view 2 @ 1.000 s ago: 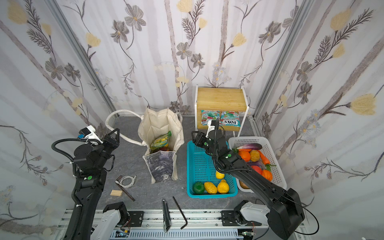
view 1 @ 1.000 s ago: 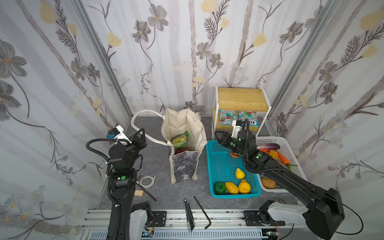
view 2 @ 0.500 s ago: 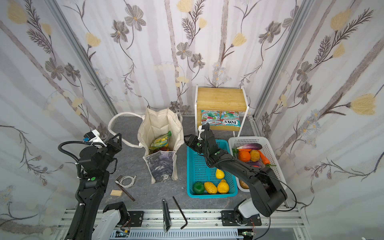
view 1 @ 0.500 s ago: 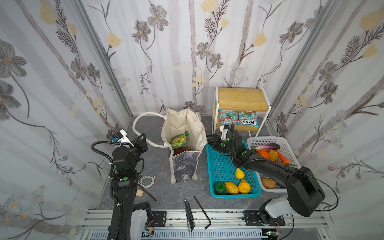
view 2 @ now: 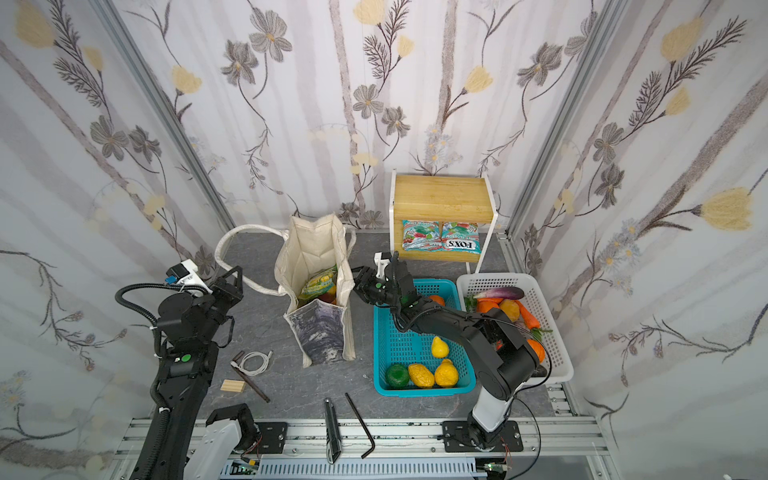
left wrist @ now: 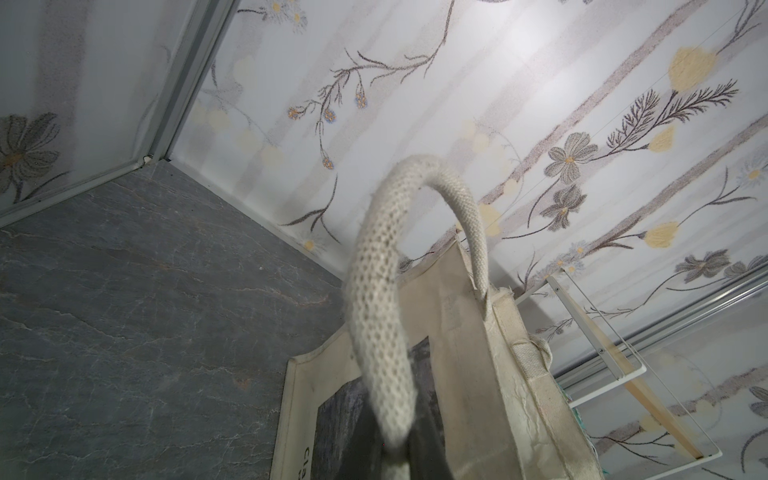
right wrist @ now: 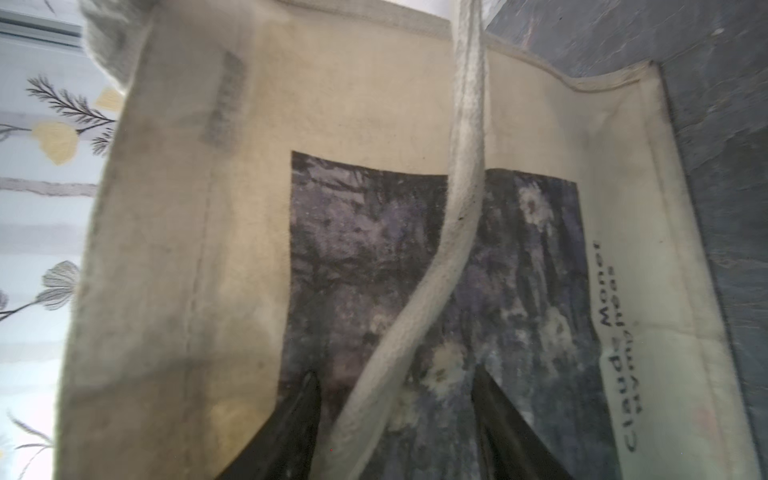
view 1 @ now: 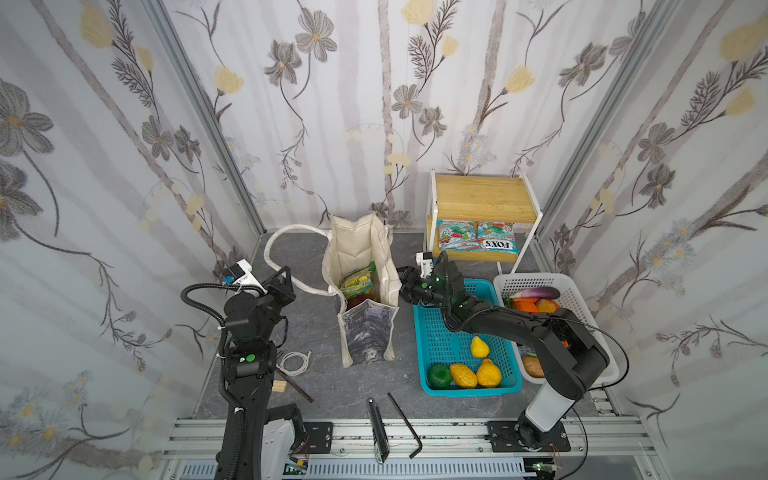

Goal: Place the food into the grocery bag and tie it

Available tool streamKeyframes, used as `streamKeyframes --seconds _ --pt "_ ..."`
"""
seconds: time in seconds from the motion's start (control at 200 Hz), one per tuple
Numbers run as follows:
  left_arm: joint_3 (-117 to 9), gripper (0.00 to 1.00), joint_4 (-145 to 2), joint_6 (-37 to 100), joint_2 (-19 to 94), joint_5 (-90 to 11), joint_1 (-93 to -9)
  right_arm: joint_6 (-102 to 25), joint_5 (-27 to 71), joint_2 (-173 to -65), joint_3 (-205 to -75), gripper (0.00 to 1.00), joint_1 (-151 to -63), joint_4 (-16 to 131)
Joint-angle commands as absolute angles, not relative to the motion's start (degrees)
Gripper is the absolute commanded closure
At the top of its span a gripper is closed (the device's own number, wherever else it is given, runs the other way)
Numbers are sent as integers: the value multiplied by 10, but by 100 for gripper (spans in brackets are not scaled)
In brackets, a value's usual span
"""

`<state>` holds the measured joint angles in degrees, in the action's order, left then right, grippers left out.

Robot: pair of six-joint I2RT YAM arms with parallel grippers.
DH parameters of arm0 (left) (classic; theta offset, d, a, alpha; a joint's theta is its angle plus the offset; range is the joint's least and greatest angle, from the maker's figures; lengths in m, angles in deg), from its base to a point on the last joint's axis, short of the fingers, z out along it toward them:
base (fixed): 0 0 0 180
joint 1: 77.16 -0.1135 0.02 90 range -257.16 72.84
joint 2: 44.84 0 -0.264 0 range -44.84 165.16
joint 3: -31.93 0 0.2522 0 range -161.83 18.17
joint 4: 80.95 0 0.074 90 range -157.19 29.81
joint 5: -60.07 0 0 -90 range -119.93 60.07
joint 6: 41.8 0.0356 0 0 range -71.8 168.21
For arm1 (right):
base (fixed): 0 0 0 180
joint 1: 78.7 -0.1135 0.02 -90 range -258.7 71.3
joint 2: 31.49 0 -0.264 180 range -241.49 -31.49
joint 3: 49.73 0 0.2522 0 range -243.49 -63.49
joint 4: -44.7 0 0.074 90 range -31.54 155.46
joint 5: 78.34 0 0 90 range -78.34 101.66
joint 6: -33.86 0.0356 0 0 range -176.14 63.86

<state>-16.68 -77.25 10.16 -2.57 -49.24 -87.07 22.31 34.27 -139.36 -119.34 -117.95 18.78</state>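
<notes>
The cream grocery bag (view 1: 365, 332) (view 2: 320, 336) stands upright and open mid-floor. Inside it shows food: a green-yellow snack packet (view 1: 357, 282) above something red (view 1: 358, 301). A long loop handle (view 1: 274, 241) curves out to the left, and my left gripper (view 1: 286, 277) (left wrist: 395, 453) is shut on that handle (left wrist: 378, 311). My right gripper (view 1: 402, 283) (right wrist: 395, 374) is open against the bag's right side panel (right wrist: 415, 257). The other handle strand (right wrist: 465, 166) runs loose between its fingers (right wrist: 307, 399).
A teal basket (view 1: 440, 332) with a yellow pear, a green and lumpy yellow fruits lies right of the bag, and a white basket (view 1: 582, 299) of vegetables lies beyond it. FOX'S packets (view 1: 478, 241) sit on the wooden shelf. A cable (view 1: 293, 363), hex key (view 1: 405, 419) and black tool (view 1: 376, 428) lie in front.
My right gripper has swung left from over the teal basket to the bag's right side. My left gripper has sunk slightly, still holding the handle.
</notes>
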Motion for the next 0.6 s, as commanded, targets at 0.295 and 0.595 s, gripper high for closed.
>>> streamKeyframes --seconds 0.295,0.595 --pt "-162 100 -792 75 -26 -501 -871 448 292 -1471 -1173 57 -1223 -90" --pt "-190 100 -792 57 -10 -506 -875 419 254 -1440 -1086 100 -1190 -128"
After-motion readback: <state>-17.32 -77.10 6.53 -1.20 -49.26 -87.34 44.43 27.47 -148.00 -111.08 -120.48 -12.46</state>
